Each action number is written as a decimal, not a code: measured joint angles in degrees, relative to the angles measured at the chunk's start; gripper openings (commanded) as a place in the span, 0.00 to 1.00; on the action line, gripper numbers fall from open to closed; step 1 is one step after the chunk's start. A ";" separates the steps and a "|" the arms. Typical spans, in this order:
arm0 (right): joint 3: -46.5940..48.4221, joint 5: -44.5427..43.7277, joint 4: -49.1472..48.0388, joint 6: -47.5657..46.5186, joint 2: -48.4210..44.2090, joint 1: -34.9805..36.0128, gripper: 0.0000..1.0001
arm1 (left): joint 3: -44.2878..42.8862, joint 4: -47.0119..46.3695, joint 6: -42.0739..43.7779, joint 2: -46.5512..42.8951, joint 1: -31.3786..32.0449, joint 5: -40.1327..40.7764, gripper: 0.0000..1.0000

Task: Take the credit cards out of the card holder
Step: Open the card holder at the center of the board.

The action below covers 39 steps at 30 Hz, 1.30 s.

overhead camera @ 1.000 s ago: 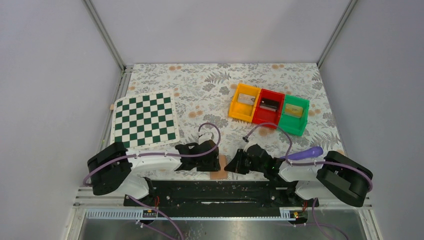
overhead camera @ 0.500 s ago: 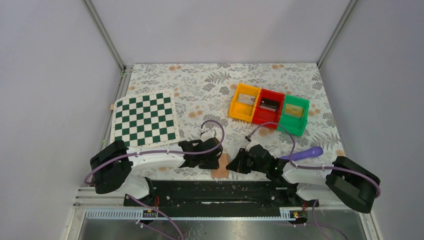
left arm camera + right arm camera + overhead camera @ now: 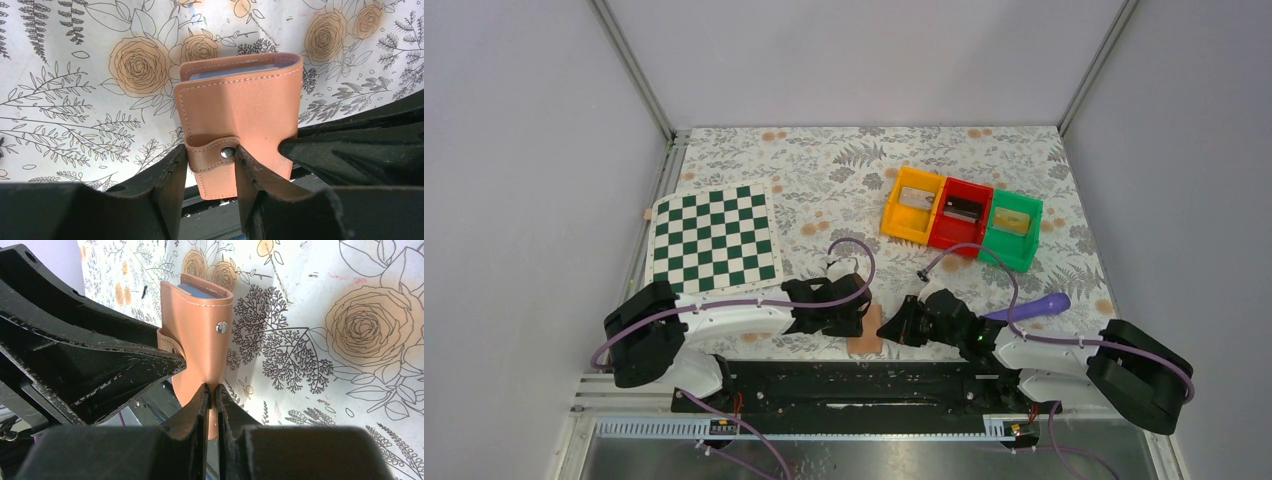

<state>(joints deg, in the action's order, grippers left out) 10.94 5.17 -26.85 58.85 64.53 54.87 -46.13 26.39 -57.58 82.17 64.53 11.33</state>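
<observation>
The tan card holder [image 3: 865,331] stands on edge at the table's near edge, between my two grippers. In the left wrist view the card holder [image 3: 240,110] is snapped shut, and the blue edge of the credit cards [image 3: 235,71] peeks out at its top. My left gripper [image 3: 210,152] straddles the strap, one finger at the strap's left bend, the other against the snap. My right gripper [image 3: 211,389] is shut on the thin lower edge of the card holder [image 3: 200,325]. Blue credit cards [image 3: 197,291] show inside. From above, the left gripper [image 3: 854,320] and right gripper [image 3: 892,328] flank the holder.
A green-and-white chessboard [image 3: 714,240] lies at the left. Yellow [image 3: 913,203], red [image 3: 962,212] and green [image 3: 1012,228] bins stand in a row at the back right. A purple object [image 3: 1034,307] lies by the right arm. The holder's lower end is just inside the table edge, short of the black rail.
My left gripper moved right up to the card holder and narrowed onto its strap. The holder shifted slightly away from the table edge, and the right arm's elbow swung outward.
</observation>
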 measured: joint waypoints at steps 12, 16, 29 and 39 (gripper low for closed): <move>0.00 -1.49 3.41 -0.09 -4.74 0.07 0.00 | -0.20 0.04 0.85 -2.25 -0.33 -0.20 0.29; 0.00 -1.57 3.37 -0.09 -5.38 0.11 0.00 | 0.33 0.00 1.14 -4.09 -0.68 -0.55 0.35; -0.02 -1.66 5.25 -0.26 -5.38 0.15 0.00 | 1.22 3.78 2.51 -5.33 -2.45 0.37 0.39; 0.02 -1.68 5.99 -0.55 -5.40 0.15 0.00 | -3.08 3.74 7.26 -2.27 0.68 -0.42 0.42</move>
<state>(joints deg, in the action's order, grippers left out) 10.96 3.49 -20.86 58.30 59.13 55.02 -49.21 30.13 -50.33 79.90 65.21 10.92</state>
